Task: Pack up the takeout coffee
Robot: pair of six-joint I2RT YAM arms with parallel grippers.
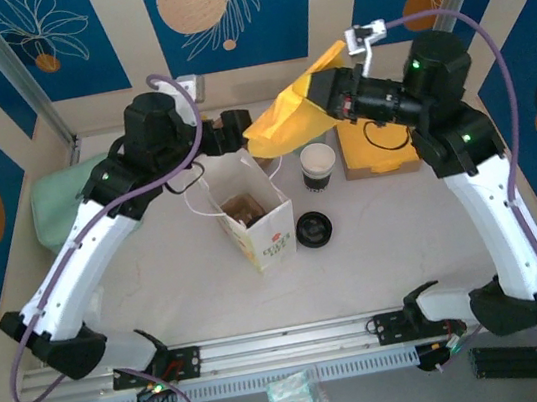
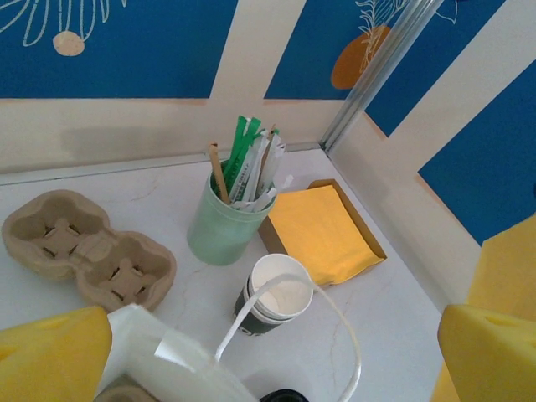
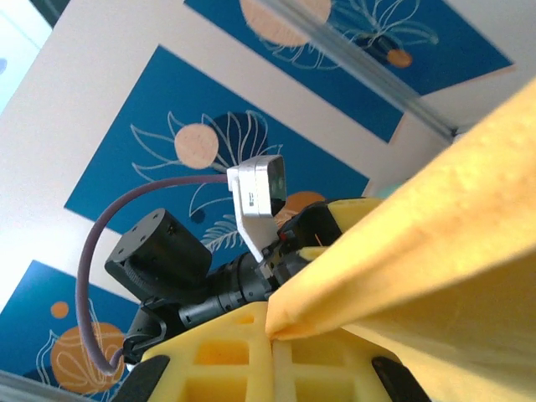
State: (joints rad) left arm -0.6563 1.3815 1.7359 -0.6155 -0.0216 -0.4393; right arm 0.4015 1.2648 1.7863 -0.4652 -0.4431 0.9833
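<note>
The takeout coffee (image 1: 319, 165) is a white paper cup with a black lower band, standing upright and empty right of the white paper bag (image 1: 254, 218). In the left wrist view the takeout coffee (image 2: 272, 297) stands behind the bag's looped handle (image 2: 251, 310). My left gripper (image 2: 268, 360) is open and hovers over the bag's far edge, with nothing between its yellow fingers (image 2: 50, 356). In the top view my left gripper (image 1: 231, 131) sits behind the bag. My right gripper (image 1: 320, 84) is raised above the cup, shut on a yellow napkin (image 1: 287, 122). In its wrist view my right gripper (image 3: 272, 333) pinches the napkin (image 3: 435, 243).
A round black lid (image 1: 314, 228) lies in front of the cup. A shallow cardboard box of yellow napkins (image 2: 322, 230) sits at the back right. A mint-green cup of stirrers (image 2: 222, 226) and a pulp cup carrier (image 2: 84, 255) stand behind the bag. A pale green cloth (image 1: 56, 202) lies far left.
</note>
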